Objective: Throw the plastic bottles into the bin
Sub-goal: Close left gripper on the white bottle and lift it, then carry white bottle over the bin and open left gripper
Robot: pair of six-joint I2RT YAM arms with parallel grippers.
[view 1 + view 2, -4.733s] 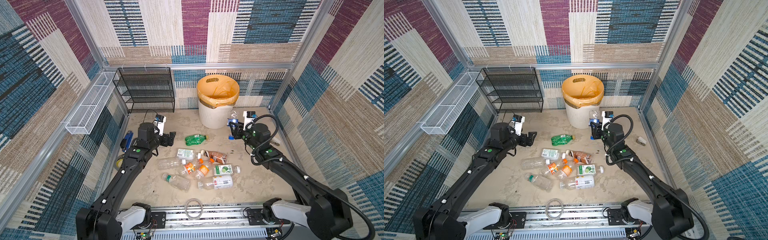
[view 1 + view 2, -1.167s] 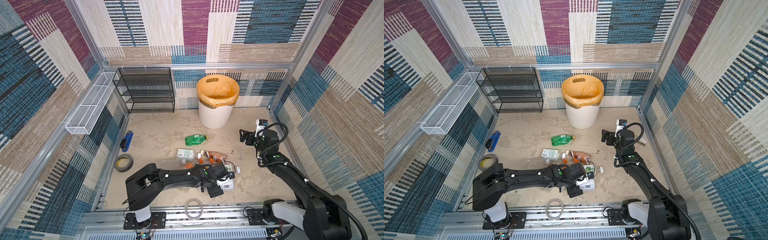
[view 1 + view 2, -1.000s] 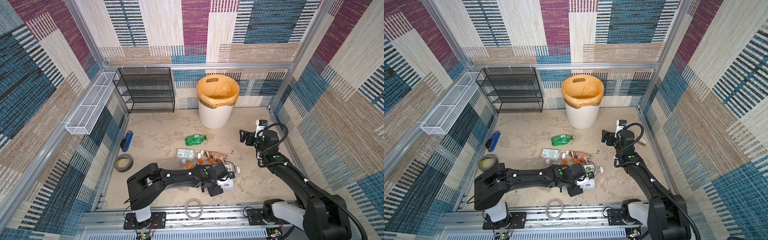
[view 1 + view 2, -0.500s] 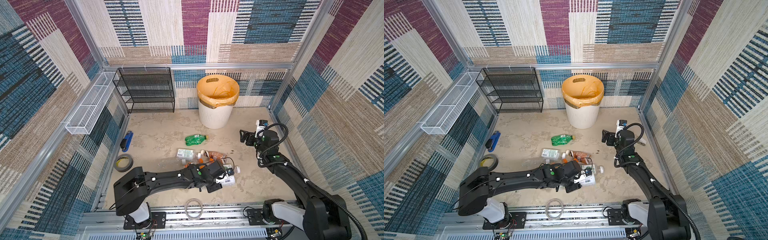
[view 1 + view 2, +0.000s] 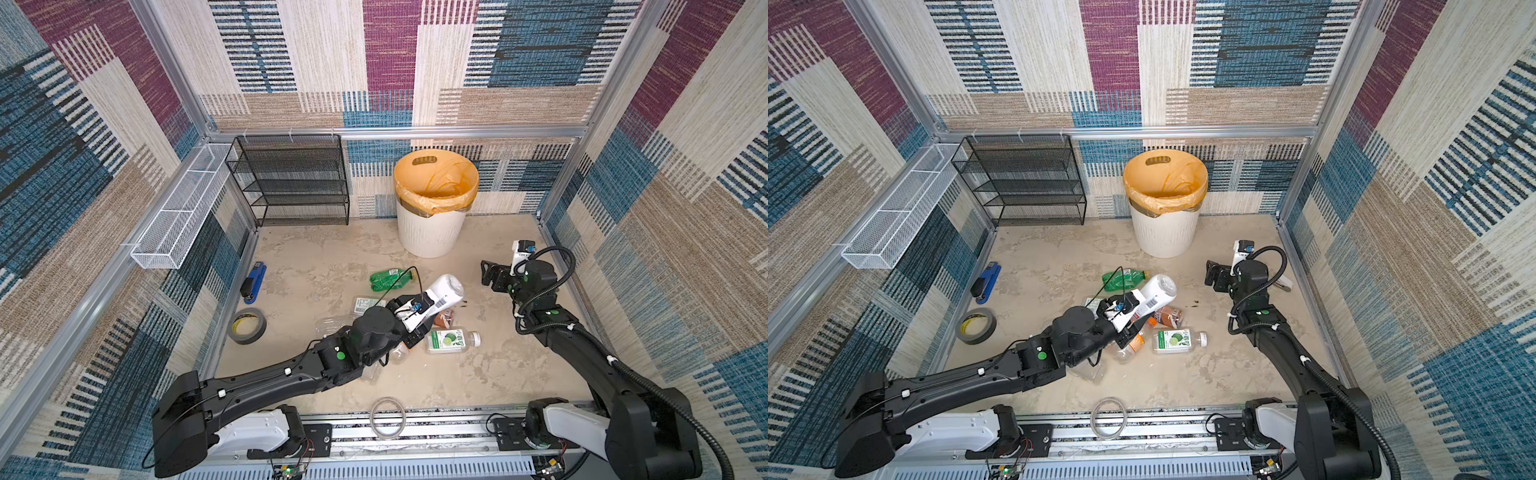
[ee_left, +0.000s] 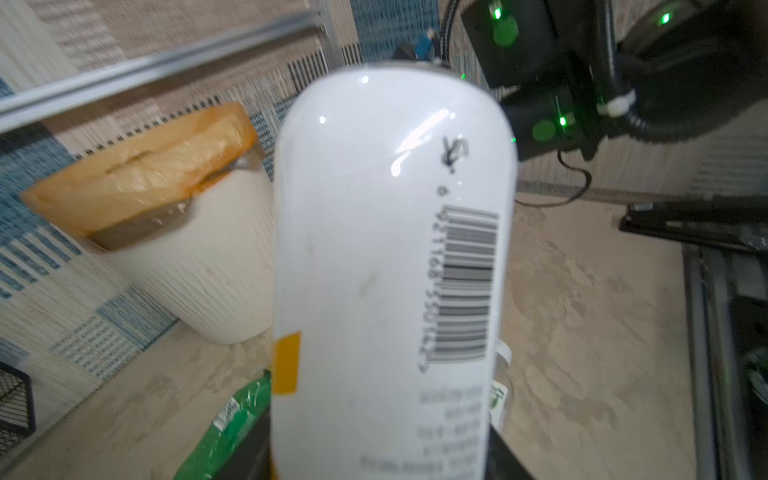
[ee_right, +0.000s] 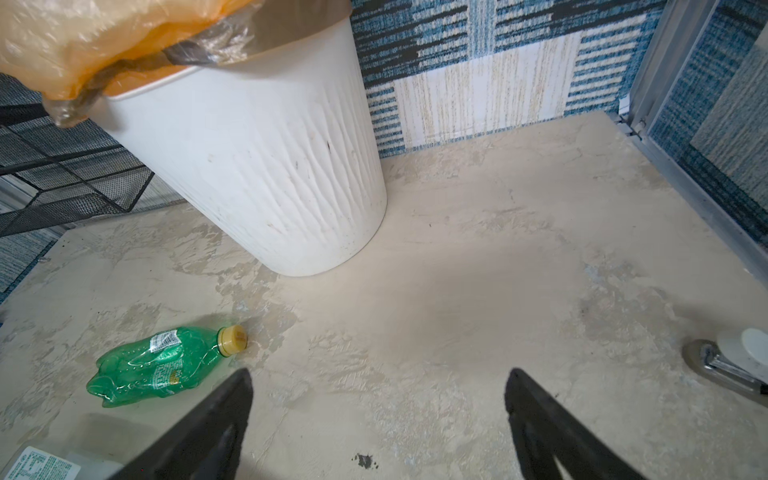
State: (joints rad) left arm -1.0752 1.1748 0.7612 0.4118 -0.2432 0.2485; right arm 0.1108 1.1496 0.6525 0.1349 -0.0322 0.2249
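My left gripper (image 5: 415,321) (image 5: 1128,316) (image 6: 380,457) is shut on a white plastic bottle (image 5: 444,291) (image 5: 1158,290) (image 6: 390,249) with a barcode label. It holds the bottle off the floor above the pile, base tilted toward the bin (image 5: 432,232) (image 5: 1163,232) (image 6: 199,270) (image 7: 257,166). That bin is white and ribbed, with an orange bag. A green bottle (image 5: 388,279) (image 7: 162,365) lies between pile and bin. A lime-label bottle (image 5: 451,340) lies right of the arm, and a brown-label bottle (image 5: 1169,316) lies partly under the held bottle. My right gripper (image 5: 490,278) (image 7: 379,376) hovers open and empty over bare floor, right of the bin.
A blue stapler (image 5: 253,282) and a grey tape roll (image 5: 246,326) lie by the left wall. A black mesh rack (image 5: 295,183) stands at the back left, with a white wire basket (image 5: 178,220) on the wall. A clear ring (image 5: 387,417) rests at the front edge.
The left gripper closed on the white bottle and lifted it out of the pile, up and toward the bin. The right arm stayed where it was.
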